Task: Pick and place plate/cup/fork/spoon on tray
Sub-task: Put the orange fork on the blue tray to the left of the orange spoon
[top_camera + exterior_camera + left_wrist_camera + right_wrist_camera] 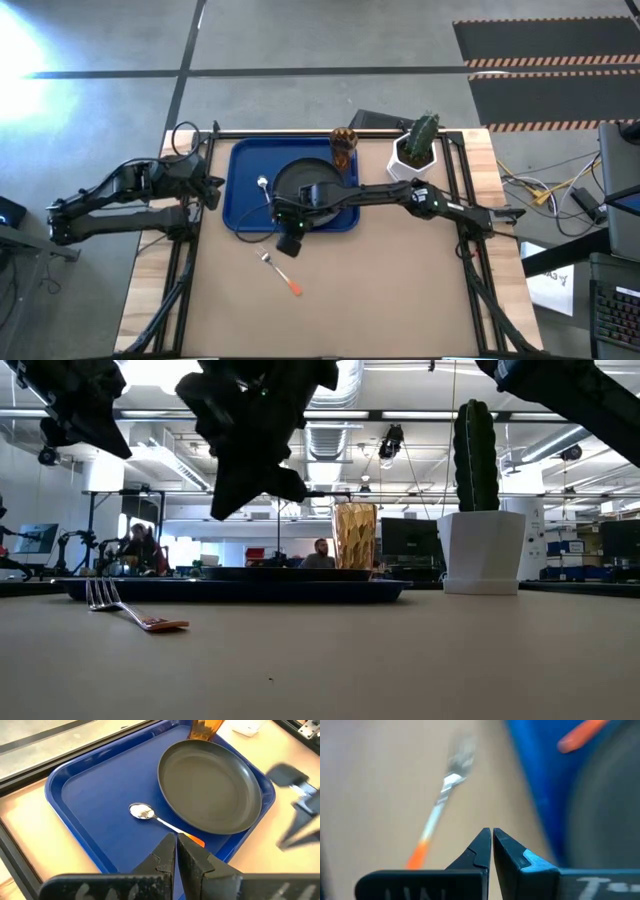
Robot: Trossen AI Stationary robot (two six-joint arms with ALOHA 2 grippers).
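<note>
The blue tray (245, 165) lies on the table and carries the black plate (210, 787) and the spoon (142, 812), whose orange handle ends by the plate's rim. The amber cup (343, 145) stands at the tray's far right corner; whether on the tray, I cannot tell. The fork (280, 272) lies flat on the table in front of the tray, tines toward it. My right gripper (288, 245) hangs shut and empty above the tray's near edge, the fork (440, 805) just beyond its tips. My left gripper (176, 836) waits shut at the tray's left side.
A white pot with a green cactus (418, 150) stands right of the tray at the far side. The bare brown tabletop (400, 290) stretches in front of and right of the fork. Black frame rails (180, 290) run along the table's left and right sides.
</note>
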